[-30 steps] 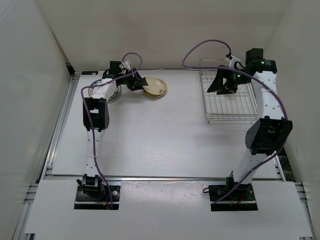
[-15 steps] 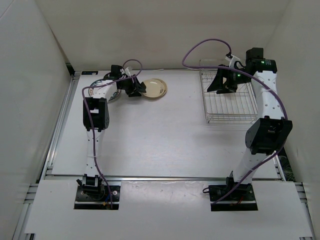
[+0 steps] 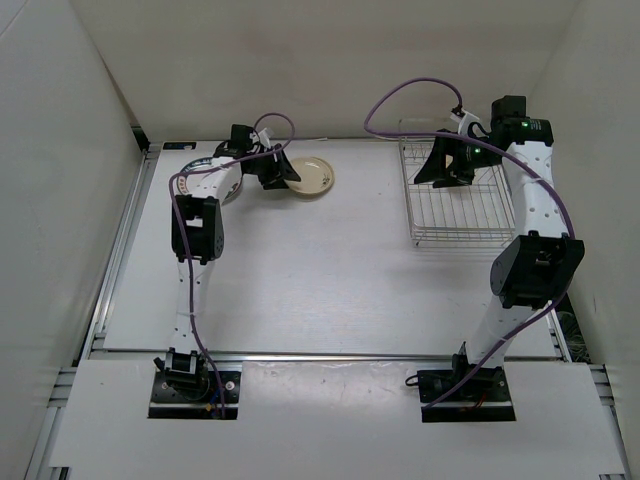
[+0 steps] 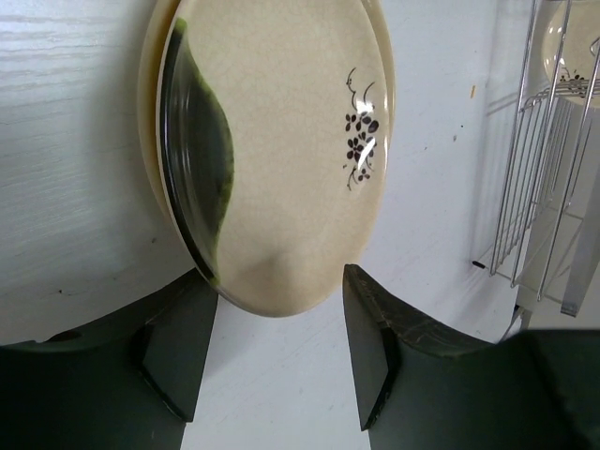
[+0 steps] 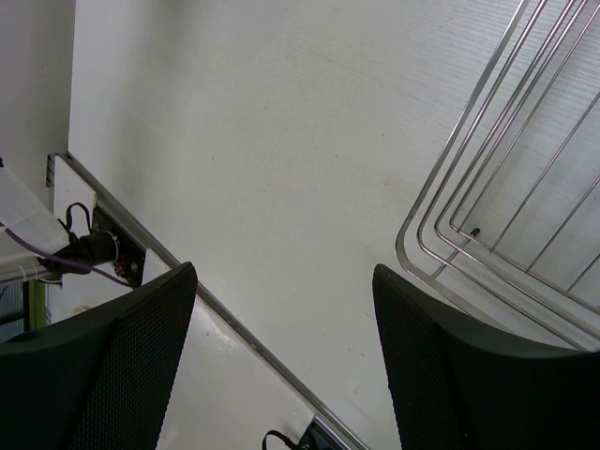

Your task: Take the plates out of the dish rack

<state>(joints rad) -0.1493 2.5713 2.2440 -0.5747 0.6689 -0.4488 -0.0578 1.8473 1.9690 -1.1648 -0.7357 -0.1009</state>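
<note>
The cream plate (image 4: 281, 159) with the dark patch lies flat on the table (image 3: 330, 270), just left of centre, well apart from the rack (image 3: 460, 215); a second cream rim seems to show under its left side, though we cannot be sure it is a stack. The left pincer (image 4: 277, 281) stands apart around the plate's near rim, gripping nothing; one finger sits just beside the rim, the other leaves a clear gap. The right pincer (image 5: 281, 272) is also apart and empty, hanging over the rack's near-left corner. Through the bars, in the left wrist view, we see a pale round shape that may be another plate; we cannot tell.

We judge this plate set down and the release nearly done. The risk is in the retreat: if the left pincer pulls back low or skewed, the close finger may catch the rim and drag or tip the plate. At the rack, a finger may snag a thin bar and shift the whole rack; a glazed rim may slip from a shallow pinch.
</note>
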